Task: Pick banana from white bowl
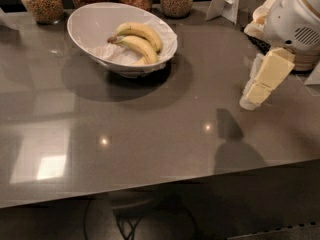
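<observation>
Dark grey, glossy countertop [150, 149]: carries everything noted here.

Large glossy white bowl [87, 19], wide, slanted rim: the landmark. It sits toward the far left of the counter, upright.

Robot's white arm housing [295, 19]: well to the right of the bowl, at the frame edge. Cream two-finger gripper [250, 100] hangs from it, pointing down, right of and nearer than the bowl, well above the counter. It holds nothing. Whether it is spread or closed, I cannot tell from this angle.

Four clear glass jars [42, 1] of grain or cereal: in a row just behind the bowl.

Off-white stacked paper dishes [255, 26]: right of the bowl, partly hidden by the arm.

Small bunch of yellow bananas [137, 41]: inside the bowl, right of its centre, stems pointing left, lying on crumpled white paper [117, 56] that lines the bowl.

Handling, as judged: light, firm but bruisable, with smooth, slightly slick skin. If they are joined at the stem, the bunch may lift together. Best hold is across the middle of the top fruit, closing gently. The paper may drag along, and the slanted rim calls for a descent from above.
</observation>
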Controlling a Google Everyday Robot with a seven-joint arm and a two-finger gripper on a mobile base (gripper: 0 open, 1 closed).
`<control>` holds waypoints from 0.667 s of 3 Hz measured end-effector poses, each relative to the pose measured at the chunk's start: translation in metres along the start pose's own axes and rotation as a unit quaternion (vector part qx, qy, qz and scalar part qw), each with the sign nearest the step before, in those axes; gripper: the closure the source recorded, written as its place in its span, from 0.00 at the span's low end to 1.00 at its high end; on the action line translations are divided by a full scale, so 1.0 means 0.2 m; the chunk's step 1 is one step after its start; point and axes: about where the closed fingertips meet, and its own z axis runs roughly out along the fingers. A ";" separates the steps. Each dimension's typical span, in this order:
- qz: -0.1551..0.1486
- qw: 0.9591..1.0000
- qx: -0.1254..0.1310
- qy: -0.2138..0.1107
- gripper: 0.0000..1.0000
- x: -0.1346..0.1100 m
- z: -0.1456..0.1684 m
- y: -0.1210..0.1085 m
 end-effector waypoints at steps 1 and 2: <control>-0.004 0.996 -0.030 -0.088 0.00 -0.19 0.18 -0.12; -0.004 0.983 -0.066 -0.169 0.00 -0.40 0.36 -0.23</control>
